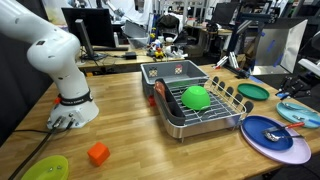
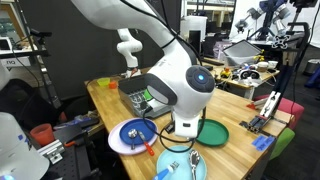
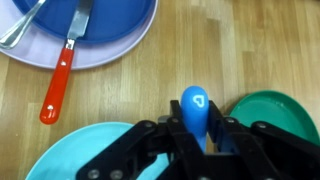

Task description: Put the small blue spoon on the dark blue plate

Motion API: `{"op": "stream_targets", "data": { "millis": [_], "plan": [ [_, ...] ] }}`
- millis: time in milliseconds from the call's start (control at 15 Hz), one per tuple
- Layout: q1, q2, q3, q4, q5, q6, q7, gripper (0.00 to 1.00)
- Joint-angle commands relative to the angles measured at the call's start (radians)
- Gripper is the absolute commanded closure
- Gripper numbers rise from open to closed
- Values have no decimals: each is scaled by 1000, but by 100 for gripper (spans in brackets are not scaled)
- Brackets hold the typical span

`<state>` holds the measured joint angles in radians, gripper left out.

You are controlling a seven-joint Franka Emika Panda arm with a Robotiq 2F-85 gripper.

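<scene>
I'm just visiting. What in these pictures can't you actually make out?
- Wrist view: most of the small blue spoon is hidden behind the gripper; only its handle end shows.
- Wrist view: the dark blue plate is cut off by the top edge.
- Exterior view 2: the gripper is behind the arm.
- Exterior view: the utensils on the pale blue plate are too small to tell apart.
</scene>
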<state>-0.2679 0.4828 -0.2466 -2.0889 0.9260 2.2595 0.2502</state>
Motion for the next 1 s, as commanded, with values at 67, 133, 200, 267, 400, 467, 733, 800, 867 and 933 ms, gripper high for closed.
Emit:
{"op": "stream_targets", "data": {
  "millis": [67,133,200,267,400,467,733,800,867,933],
  "plan": [
    [40,-153,27,-141,-106,-17,-134,93],
    [51,-182,33,-168,-139,-21,-156,93],
    [62,-215,40,-196,-176,-33,-169,93],
    [72,-245,48,-223,-211,-44,-186,93],
    [89,-295,63,-270,-280,-67,-217,93],
    [97,-316,71,-290,-316,-79,-233,93],
    [118,-388,100,-370,-456,-121,-310,93],
    [121,-398,104,-379,-488,-135,-336,93],
    [118,-364,104,-353,-442,-117,-284,93],
    [120,-371,106,-361,-448,-118,-286,72]
  ]
}}
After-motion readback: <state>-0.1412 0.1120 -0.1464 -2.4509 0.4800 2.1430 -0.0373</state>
